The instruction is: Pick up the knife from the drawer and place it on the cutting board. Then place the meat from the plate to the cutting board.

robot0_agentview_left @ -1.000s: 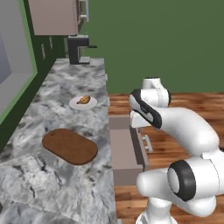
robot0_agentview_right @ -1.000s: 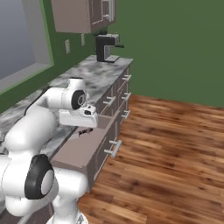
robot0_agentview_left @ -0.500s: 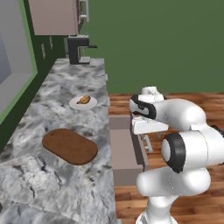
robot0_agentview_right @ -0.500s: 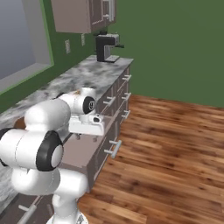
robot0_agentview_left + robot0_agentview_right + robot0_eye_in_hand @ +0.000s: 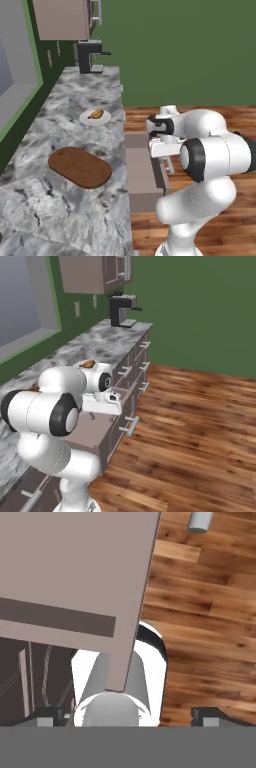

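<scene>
The mauve-brown drawer [image 5: 141, 172] is pulled out from the counter front, its silver bar handle [image 5: 131, 425] toward the floor. My gripper [image 5: 164, 151] hangs at the drawer's outer edge, pointing down. In the hand view my gripper [image 5: 127, 714] is open, fingertips [image 5: 48, 714] far apart, with the drawer's front panel [image 5: 75, 567] below and nothing between them. The knife is hidden. The dark reddish cutting board [image 5: 80, 166] lies on the marble counter. Behind it stands the white plate [image 5: 86, 120] with the golden-brown meat [image 5: 96, 114] on it.
A black coffee machine [image 5: 90, 56] stands at the counter's far end under a wall cabinet [image 5: 62, 19]. More drawers with silver handles [image 5: 144, 365] line the cabinet front. Wooden floor [image 5: 200, 421] stretches to the right of the counter.
The arm has folded in closer to its base, and the hand has come down over the drawer's outer edge. The jaws stayed open; plate, meat and board have not moved.
</scene>
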Available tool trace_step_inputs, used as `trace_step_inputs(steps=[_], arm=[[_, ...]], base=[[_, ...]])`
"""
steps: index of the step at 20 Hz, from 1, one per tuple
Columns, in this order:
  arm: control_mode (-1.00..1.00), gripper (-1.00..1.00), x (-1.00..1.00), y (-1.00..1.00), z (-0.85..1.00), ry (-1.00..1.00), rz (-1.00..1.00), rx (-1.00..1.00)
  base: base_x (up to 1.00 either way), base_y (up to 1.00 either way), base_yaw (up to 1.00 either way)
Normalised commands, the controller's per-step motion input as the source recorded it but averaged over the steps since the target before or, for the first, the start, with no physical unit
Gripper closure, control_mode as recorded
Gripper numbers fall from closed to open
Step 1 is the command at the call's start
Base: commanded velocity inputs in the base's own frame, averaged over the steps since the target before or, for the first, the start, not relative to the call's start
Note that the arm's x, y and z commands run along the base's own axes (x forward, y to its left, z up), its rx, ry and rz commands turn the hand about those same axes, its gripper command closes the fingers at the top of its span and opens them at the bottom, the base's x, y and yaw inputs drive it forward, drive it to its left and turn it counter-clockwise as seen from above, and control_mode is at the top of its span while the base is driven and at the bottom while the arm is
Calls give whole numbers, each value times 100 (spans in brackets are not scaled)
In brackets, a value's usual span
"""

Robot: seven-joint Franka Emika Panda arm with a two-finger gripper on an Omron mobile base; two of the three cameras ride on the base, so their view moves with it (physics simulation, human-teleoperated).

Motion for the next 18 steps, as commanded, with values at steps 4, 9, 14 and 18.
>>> trace_step_inputs(steps=[4,9,14,18], arm=[[-100,-100,29,0,-43,-6,0,0],[-100,-100,32,0,-46,-6,0,0],[-100,-100,28,0,-50,-1,0,0],[-100,-100,20,0,-45,0,0,0]], base=[[0,0,0],[0,0,0],[0,0,0],[0,0,0]])
